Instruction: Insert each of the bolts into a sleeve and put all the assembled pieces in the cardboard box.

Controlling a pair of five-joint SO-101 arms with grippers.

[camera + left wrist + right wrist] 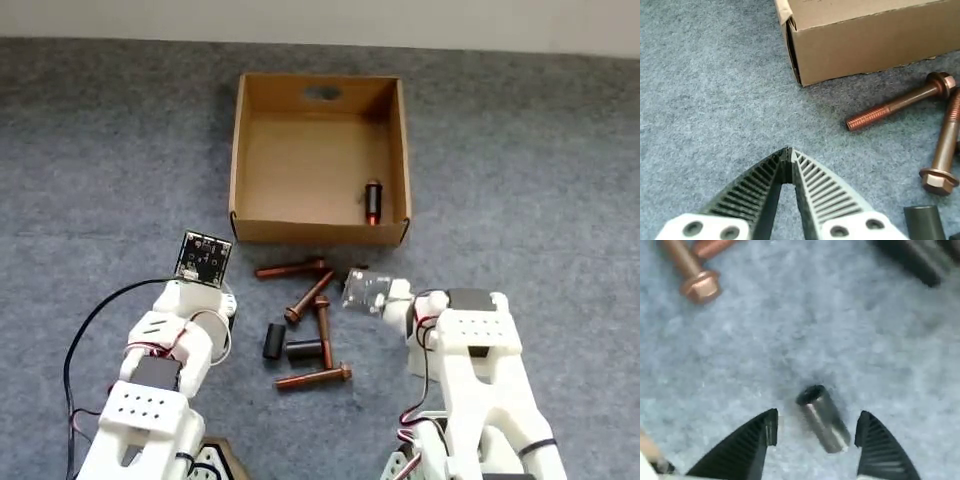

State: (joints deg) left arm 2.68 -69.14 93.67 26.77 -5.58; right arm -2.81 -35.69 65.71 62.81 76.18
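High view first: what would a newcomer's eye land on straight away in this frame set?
A cardboard box at the table's far side holds one assembled piece near its right wall. Before it, loose copper bolts and black sleeves lie scattered between the arms. The right gripper stands open over one sleeve on the grey mat; the left gripper is shut, empty.

My black ribbed left claw point(788, 151) and right claw point(817, 415), my white arms point(160, 370), copper-brown bolts point(292, 268), glossy black sleeves point(272, 340), plain tan cardboard box point(320, 231), speckled grey-blue desk point(100, 150)
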